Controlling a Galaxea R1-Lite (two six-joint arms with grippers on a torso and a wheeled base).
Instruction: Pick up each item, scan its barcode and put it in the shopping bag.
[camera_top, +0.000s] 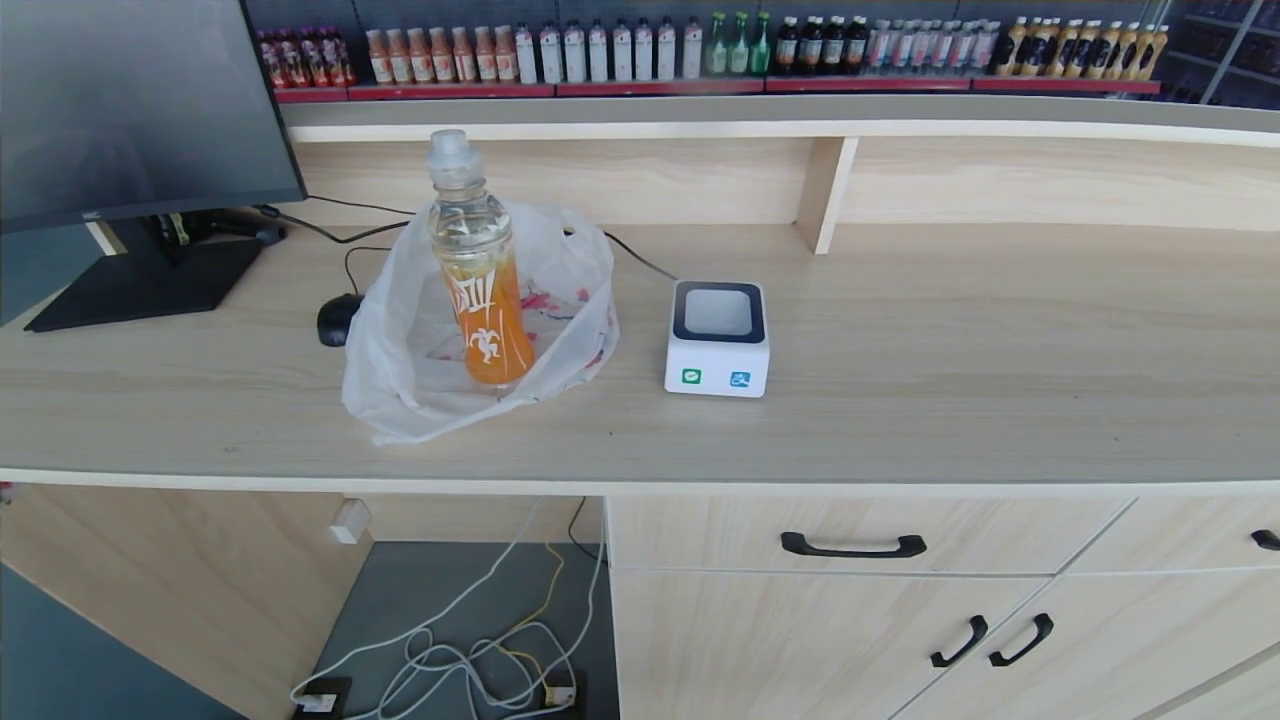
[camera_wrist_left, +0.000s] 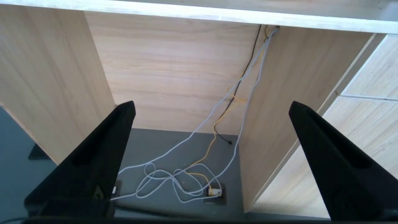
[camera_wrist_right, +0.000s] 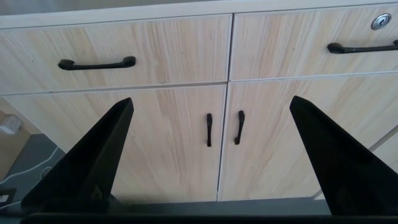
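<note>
An orange drink bottle (camera_top: 478, 275) with a clear cap stands upright inside a white plastic shopping bag (camera_top: 400, 365) on the counter's left half. A white barcode scanner (camera_top: 717, 338) with a dark-rimmed window sits just right of the bag. My left gripper (camera_wrist_left: 211, 115) is open at about counter level, facing the knee space under the counter with nothing between its fingers (camera_wrist_left: 93, 165). My right gripper (camera_wrist_right: 211, 112) is open too, held in front of the cabinet doors, holding nothing.
A monitor (camera_top: 130, 110) on a black stand and a black mouse (camera_top: 336, 320) occupy the counter's left rear. A raised shelf with a wooden divider (camera_top: 826, 190) runs along the back. Drawers and doors (camera_wrist_right: 224, 127) sit below on the right. Cables (camera_wrist_left: 186, 177) lie on the floor.
</note>
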